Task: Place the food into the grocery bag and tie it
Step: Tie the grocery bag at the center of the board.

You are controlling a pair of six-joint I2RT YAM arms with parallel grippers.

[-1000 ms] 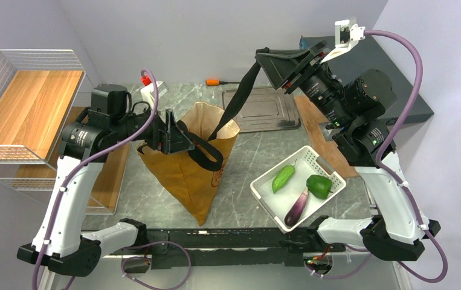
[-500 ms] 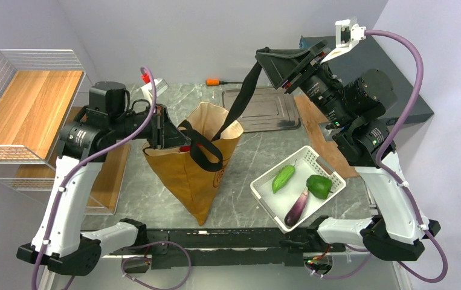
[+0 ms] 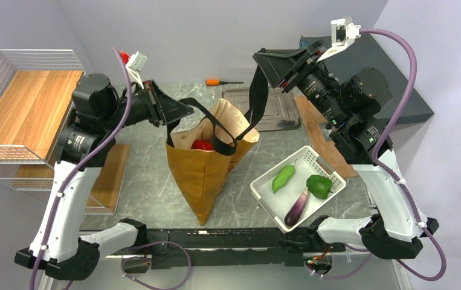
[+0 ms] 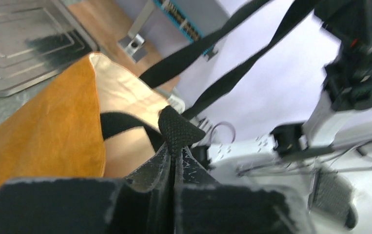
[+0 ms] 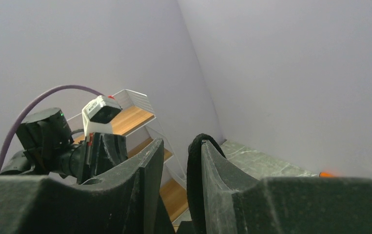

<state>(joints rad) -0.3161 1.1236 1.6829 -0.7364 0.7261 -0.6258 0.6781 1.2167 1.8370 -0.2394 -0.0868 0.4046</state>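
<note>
Standing upright on the marble table, the mustard grocery bag has both black straps raised: left gripper pinches one strap, right gripper clamps the other strap.

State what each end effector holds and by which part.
Left end effector and right end effector each pinch a black strap of the grocery bag.

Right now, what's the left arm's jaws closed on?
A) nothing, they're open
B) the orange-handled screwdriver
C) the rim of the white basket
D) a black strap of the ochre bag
D: the left wrist view shows the left gripper with its jaws pinched shut on a fold of black strap, and the grocery bag hangs from that strap in the top view.
</note>
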